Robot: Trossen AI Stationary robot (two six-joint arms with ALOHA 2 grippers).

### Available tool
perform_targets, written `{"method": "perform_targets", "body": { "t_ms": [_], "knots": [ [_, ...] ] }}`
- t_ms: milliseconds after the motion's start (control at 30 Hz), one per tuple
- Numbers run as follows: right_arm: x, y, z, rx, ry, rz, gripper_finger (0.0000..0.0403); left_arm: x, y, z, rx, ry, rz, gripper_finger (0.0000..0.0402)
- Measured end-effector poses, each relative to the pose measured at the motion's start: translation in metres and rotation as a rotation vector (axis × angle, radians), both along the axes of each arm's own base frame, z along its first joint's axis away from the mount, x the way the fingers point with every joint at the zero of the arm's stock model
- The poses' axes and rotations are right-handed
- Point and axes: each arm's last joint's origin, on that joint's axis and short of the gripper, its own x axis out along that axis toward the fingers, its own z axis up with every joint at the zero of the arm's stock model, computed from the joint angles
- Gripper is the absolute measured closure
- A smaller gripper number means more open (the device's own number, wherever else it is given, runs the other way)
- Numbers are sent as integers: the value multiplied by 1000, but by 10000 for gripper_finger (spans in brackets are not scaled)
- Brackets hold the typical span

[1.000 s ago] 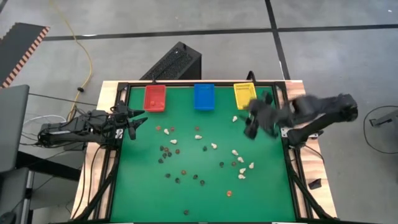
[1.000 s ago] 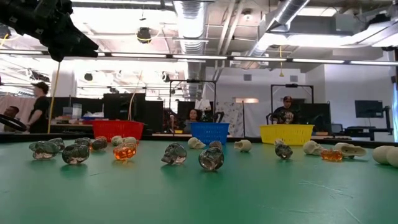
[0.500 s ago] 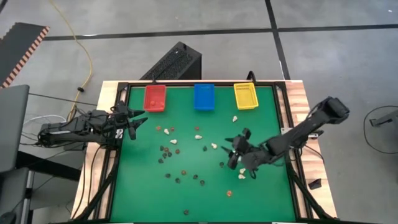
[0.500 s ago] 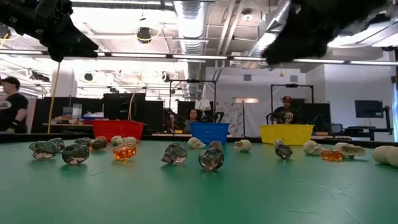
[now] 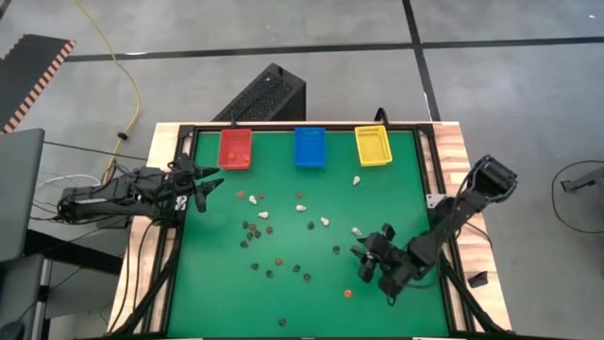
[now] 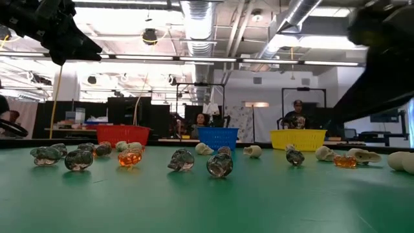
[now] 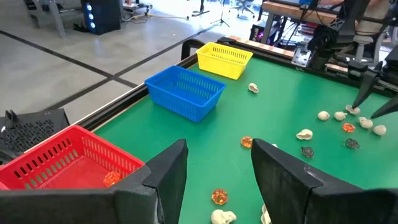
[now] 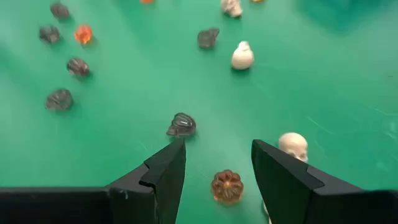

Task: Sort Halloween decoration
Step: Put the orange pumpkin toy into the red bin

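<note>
The Halloween decoration point(image 5: 257, 234) lies scattered across the middle of the green table point(image 5: 217, 293), well apart from the three bins at the far edge. The pieces are tiny skulls and pumpkins in cream-white, black and orange-brown. In my right wrist view an orange pumpkin point(image 8: 226, 185) sits between my two fingers point(image 8: 163, 174), close to their tips, with nothing touching it. A black skull point(image 8: 181, 124) lies just ahead of one finger, and a cream skull point(image 8: 292, 145) lies just beside the other. Farther on I see another cream skull point(image 8: 242, 56), more dark pieces and a second orange one.

My right gripper point(image 5: 373, 262) is low over the near right part of the table, among the cream pieces there. Its fingers stand apart and hold nothing.

My left gripper point(image 5: 202, 183) waits at the left edge of the table, near the red bin point(image 5: 235, 148). Its fingers point(image 7: 166, 174) are also spread and empty. One orange piece point(image 7: 112, 178) already lies inside the red bin. The blue bin point(image 5: 309, 146) and the yellow bin point(image 5: 372, 144) stand along the same far edge, the blue one between the other two.

In the low view, people point(image 6: 295, 118) show in the room beyond the table.
</note>
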Motion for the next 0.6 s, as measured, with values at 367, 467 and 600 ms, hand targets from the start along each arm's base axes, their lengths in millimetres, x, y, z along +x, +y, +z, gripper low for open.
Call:
{"method": "perform_targets", "body": {
  "t_ms": [367, 467, 600],
  "knots": [
    [-9, 0, -5, 20, 28, -40, 189, 0, 0, 0, -2, -1, 0, 233],
    [-7, -5, -7, 54, 105, -40, 189, 0, 0, 0, -2, 0, 0, 233],
    [-4, -9, -8, 68, 153, -25, 187, 0, 0, 0, -3, 1, 1, 233]
  ]
}}
